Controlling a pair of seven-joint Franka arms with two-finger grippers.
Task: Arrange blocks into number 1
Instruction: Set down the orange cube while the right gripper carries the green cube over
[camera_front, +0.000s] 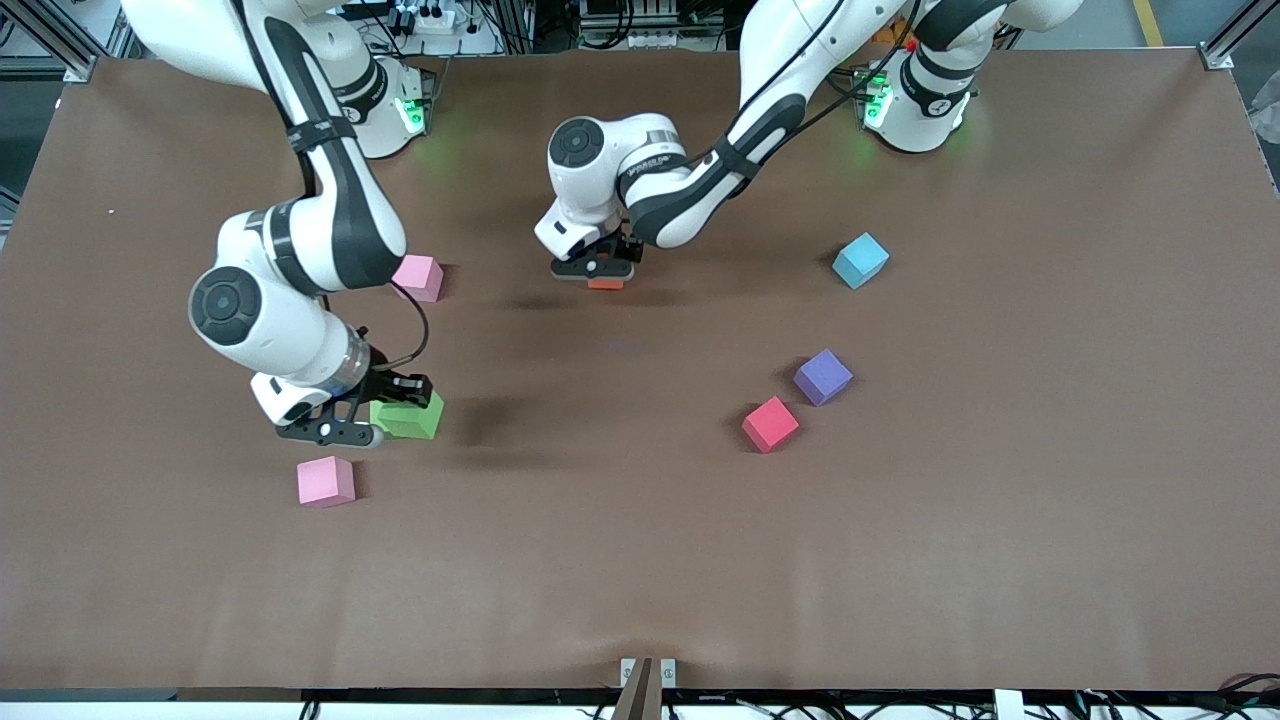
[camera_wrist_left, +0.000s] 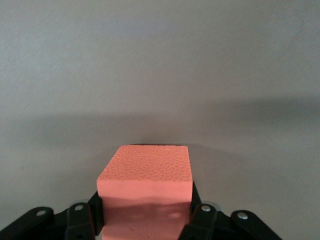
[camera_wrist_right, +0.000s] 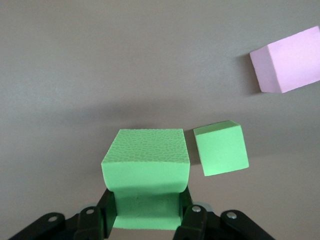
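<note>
My left gripper (camera_front: 598, 272) is shut on the orange block (camera_front: 606, 284) low over the middle of the table; the left wrist view shows that orange block (camera_wrist_left: 147, 175) squeezed between the fingers of the left gripper (camera_wrist_left: 145, 217). My right gripper (camera_front: 375, 410) is shut on a green block (camera_front: 412, 417) toward the right arm's end. In the right wrist view the held green block (camera_wrist_right: 145, 155) sits in the right gripper (camera_wrist_right: 145, 217), with the second green block (camera_wrist_right: 221, 148) on the table close beside it and a pink block (camera_wrist_right: 290, 60) farther off.
One pink block (camera_front: 418, 277) lies near the right arm's elbow, and the other pink block (camera_front: 325, 481) lies nearer the front camera than the right gripper. Light blue (camera_front: 860, 260), purple (camera_front: 823, 376) and red (camera_front: 770, 424) blocks lie toward the left arm's end.
</note>
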